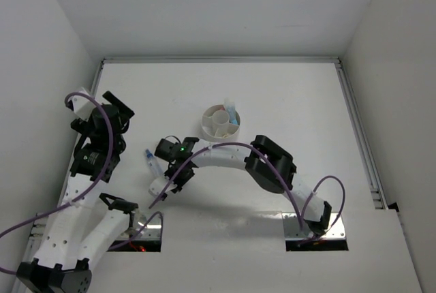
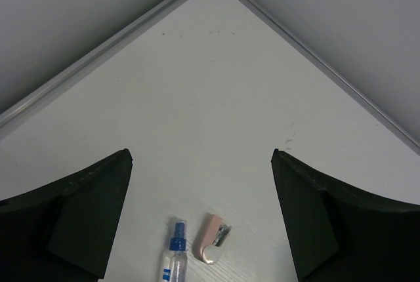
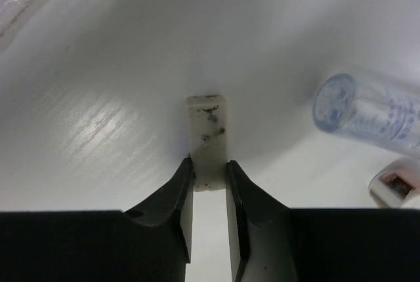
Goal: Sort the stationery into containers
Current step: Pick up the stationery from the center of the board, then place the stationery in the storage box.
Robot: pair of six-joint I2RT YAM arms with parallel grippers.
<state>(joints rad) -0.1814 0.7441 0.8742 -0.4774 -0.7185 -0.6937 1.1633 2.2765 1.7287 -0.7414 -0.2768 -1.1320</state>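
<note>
1. My right fingers are clamped on the eraser block. The smooth, black, curved tips press its two long sides at the near end, and the rest pokes out ahead.
2. The block is a small off-white rectangular slab, matte and speckled with dark smudges. It hangs low over the surface; I cannot tell whether its far end touches down.
3. The surface is white with a faint wood-like grain, and a soft sheen shows to the left of the block.
4. To the right of the block lies the spray bottle. It is a clear plastic cylinder on its side with blue printing, and its round base faces my right wrist camera.
5. My left wrist camera shows the same bottle's blue nozzle end. Just beside it is a small pink stapler-shaped piece, rounded, with a pale base and a bit of metal at its mouth.
6. My left fingers stand wide apart with nothing between them. They are dark, wedge-shaped and matte, and they face the corner where two grey metal rails meet.
7. From above, the bowl is round, white and shallow, with compartments around a centre cup. It sits apart from the block I hold, farther back and to the right.
8. A blue-and-white stick stands in a compartment on the bowl's right side.
</note>
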